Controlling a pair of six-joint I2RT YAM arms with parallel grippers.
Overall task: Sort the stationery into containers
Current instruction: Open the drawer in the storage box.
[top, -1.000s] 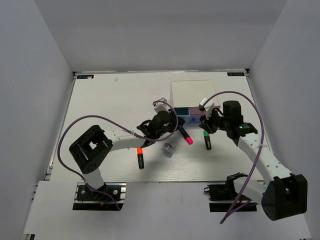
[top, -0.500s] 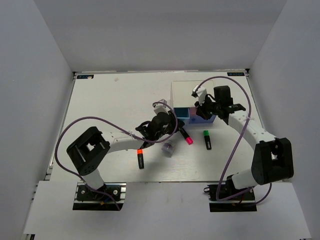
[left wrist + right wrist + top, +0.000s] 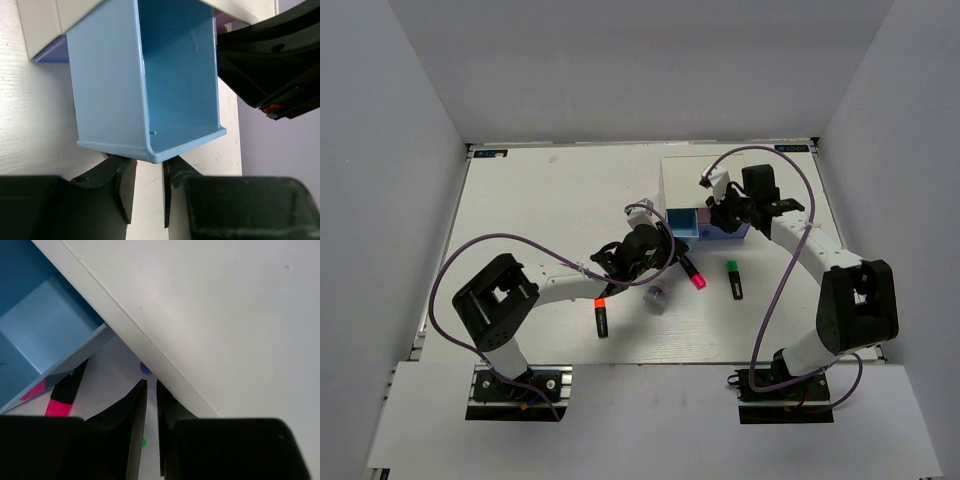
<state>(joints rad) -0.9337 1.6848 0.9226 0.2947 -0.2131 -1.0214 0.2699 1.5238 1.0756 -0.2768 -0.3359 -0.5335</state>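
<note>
Left gripper is clamped on the front lip of the pulled-out blue drawer. Right gripper, jaws nearly together and empty, sits at the cabinet front edge. Pink-capped marker lies at the drawer's 6 o'clock.

I note a white tabletop, plain grey enclosure walls at left, right and far, a small dark label at the far left corner, a second label at the far right corner, a faint smudge by the far edge
</note>
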